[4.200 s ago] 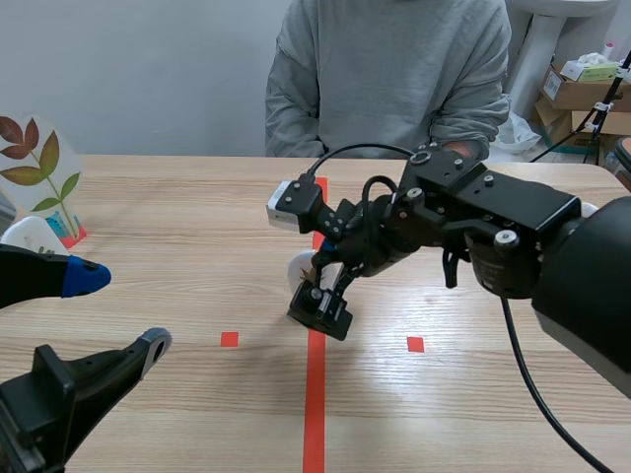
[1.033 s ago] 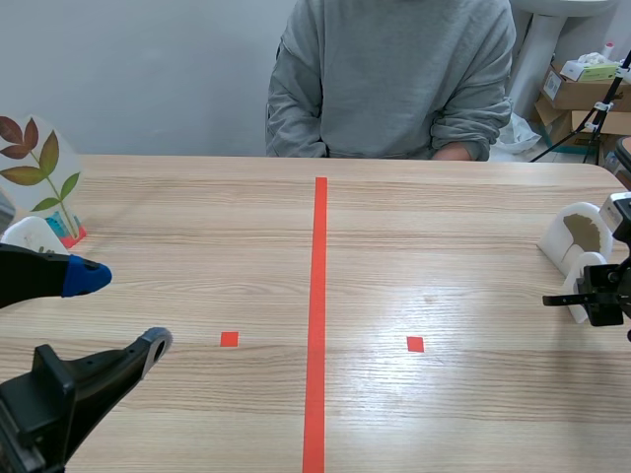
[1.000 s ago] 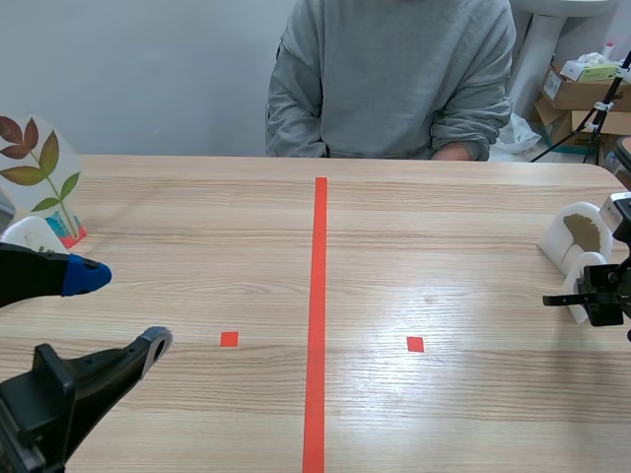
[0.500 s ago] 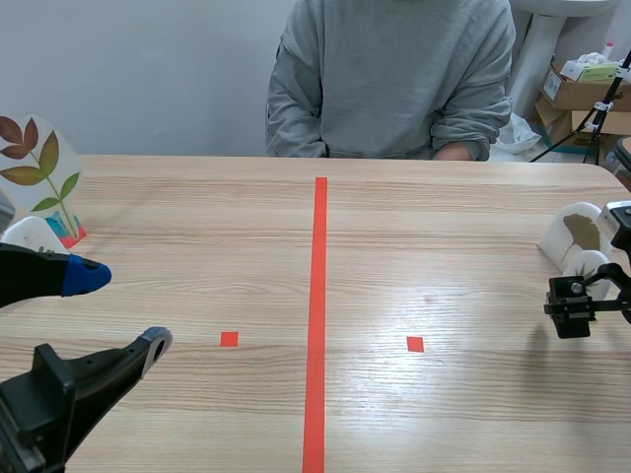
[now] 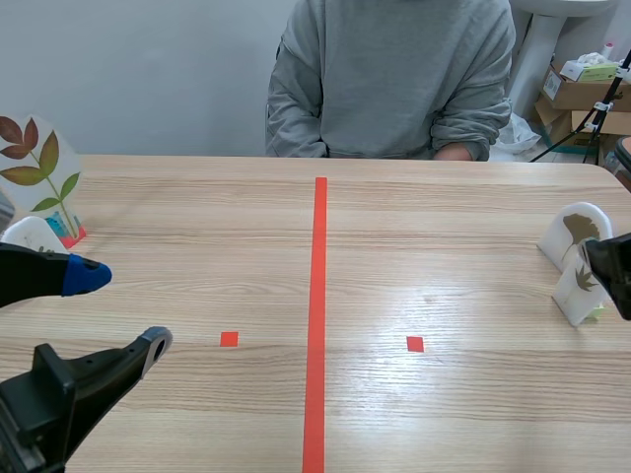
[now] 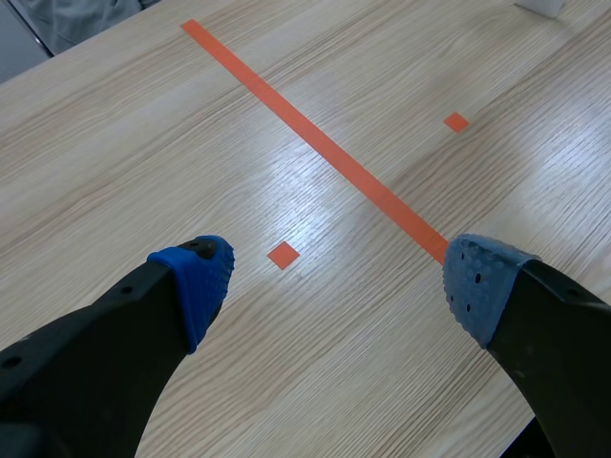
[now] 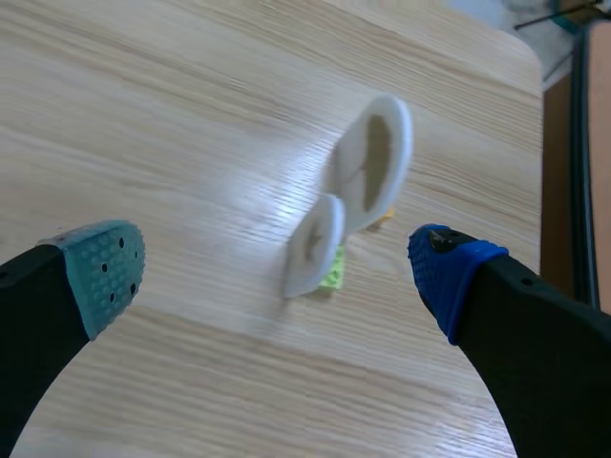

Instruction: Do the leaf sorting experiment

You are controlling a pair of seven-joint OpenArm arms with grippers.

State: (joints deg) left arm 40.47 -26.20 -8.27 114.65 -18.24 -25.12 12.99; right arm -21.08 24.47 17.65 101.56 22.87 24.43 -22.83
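Two white round leaf cards stand together at the table's right edge: a larger one with a ginkgo leaf [image 5: 574, 231] [image 7: 374, 160] and a smaller one with a brown leaf [image 5: 579, 285] [image 7: 313, 245] in front of it. My right gripper [image 7: 275, 272] hovers open above and short of them, holding nothing; only a black part of that arm [image 5: 617, 270] shows in the scene view. At the near left my left gripper [image 5: 118, 310] [image 6: 339, 281] stands open and empty over bare wood. A large card with brown and green leaves [image 5: 35, 173] and a small white card [image 5: 30, 235] stand at the far left.
A person in a grey sweatshirt [image 5: 389, 79] sits across the table with arms lowered at its far edge. A red tape line [image 5: 317, 296] runs down the middle, with a small red square [image 5: 229, 339] on each side. Boxes [image 5: 582, 94] are stacked behind the table at the right.
The right arm carried the small leaf card from the table's middle to the right edge, set it in front of the ginkgo card, let go and drew back. The left arm has not moved.
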